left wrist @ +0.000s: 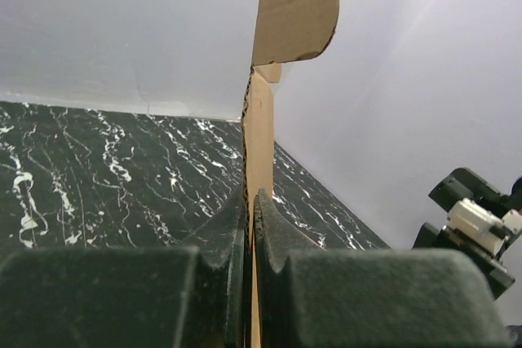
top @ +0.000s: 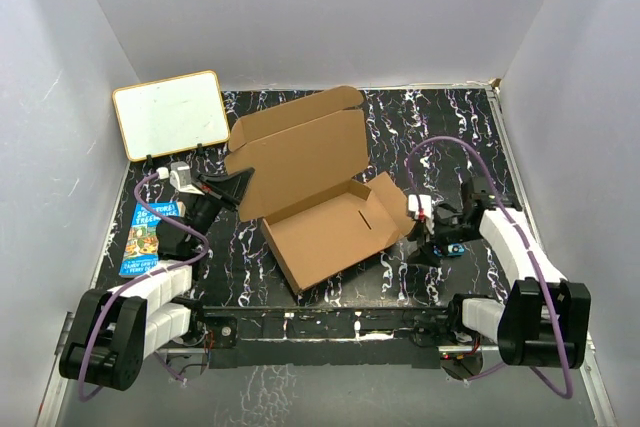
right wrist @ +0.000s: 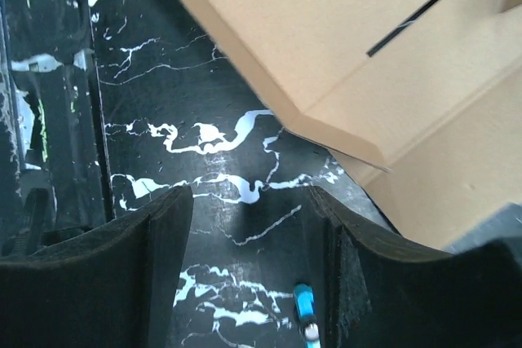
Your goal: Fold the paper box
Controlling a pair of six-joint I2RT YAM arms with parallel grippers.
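Two claws flank the paper box [top: 320, 197], which sits in the middle of the bench [top: 450, 137] with its lid raised toward 11 o'clock. At the box's 9 o'clock edge the left claw [left wrist: 250, 209] is pinched tight on the upright cardboard of the lid. At 3 o'clock the right claw [right wrist: 249, 197] stands about half open, gripping nothing, just beside the box.

The box [top: 300, 162] is matt brown corrugated cardboard. The table [top: 460, 127] is glossy black, veined white like marble. The walls [top: 330, 7] are matt.
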